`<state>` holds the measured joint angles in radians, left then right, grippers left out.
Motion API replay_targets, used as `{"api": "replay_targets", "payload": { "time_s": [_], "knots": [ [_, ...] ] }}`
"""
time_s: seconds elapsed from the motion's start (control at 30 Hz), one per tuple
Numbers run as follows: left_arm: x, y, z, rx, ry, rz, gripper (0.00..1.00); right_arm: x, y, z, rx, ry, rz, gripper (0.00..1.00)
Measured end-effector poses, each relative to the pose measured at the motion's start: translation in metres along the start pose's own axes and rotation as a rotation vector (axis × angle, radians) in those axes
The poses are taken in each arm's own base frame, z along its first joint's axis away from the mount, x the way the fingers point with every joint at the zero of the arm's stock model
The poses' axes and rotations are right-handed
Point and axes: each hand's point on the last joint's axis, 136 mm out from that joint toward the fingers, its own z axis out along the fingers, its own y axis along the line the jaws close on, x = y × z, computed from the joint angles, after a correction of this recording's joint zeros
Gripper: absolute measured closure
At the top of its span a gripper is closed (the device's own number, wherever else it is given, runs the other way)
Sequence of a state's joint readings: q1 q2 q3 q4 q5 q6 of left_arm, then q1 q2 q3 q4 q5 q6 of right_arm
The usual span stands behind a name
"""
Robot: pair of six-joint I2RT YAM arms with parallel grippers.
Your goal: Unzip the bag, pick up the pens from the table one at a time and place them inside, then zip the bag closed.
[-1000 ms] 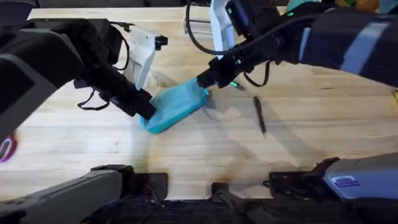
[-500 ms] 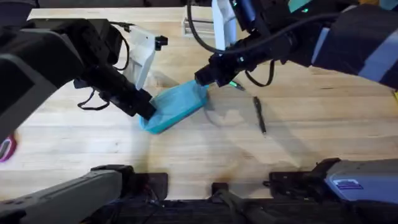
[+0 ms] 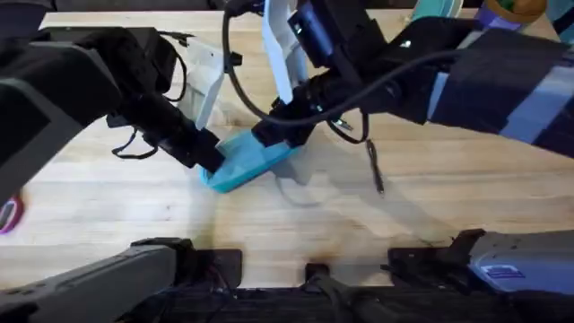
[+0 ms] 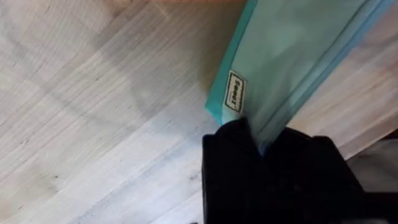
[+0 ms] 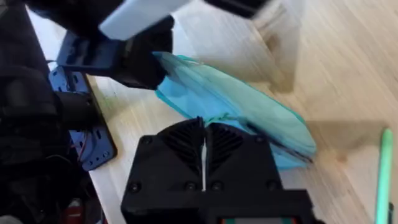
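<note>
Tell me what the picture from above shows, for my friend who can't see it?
Two black robot arms hold a teal bag above the wooden table: the left gripper clamps its near-left end and the right gripper pinches its top edge. A dark pen lies on the table to the right.

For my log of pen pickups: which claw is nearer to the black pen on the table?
Right. The right claw is shut at the bag's zipper, closer to the black pen. The left claw clamps the bag's opposite end, farther away.
</note>
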<state>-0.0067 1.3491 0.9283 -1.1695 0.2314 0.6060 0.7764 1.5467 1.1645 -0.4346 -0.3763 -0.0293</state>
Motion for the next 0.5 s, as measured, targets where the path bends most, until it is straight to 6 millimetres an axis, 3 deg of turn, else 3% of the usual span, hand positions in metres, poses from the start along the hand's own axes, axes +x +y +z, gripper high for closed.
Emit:
{"api": "replay_targets", "payload": {
  "time_s": [0.3, 0.5],
  "knots": [
    [0.000, 0.000, 0.000, 0.001, 0.000, 0.000, 0.958, -0.009, 0.031, 0.021, -0.048, -0.028, -0.080, 0.972],
    [0.000, 0.000, 0.000, 0.001, -0.001, 0.000, 0.958, -0.010, 0.040, 0.036, -0.066, -0.030, -0.073, 0.972]
  ]
}}
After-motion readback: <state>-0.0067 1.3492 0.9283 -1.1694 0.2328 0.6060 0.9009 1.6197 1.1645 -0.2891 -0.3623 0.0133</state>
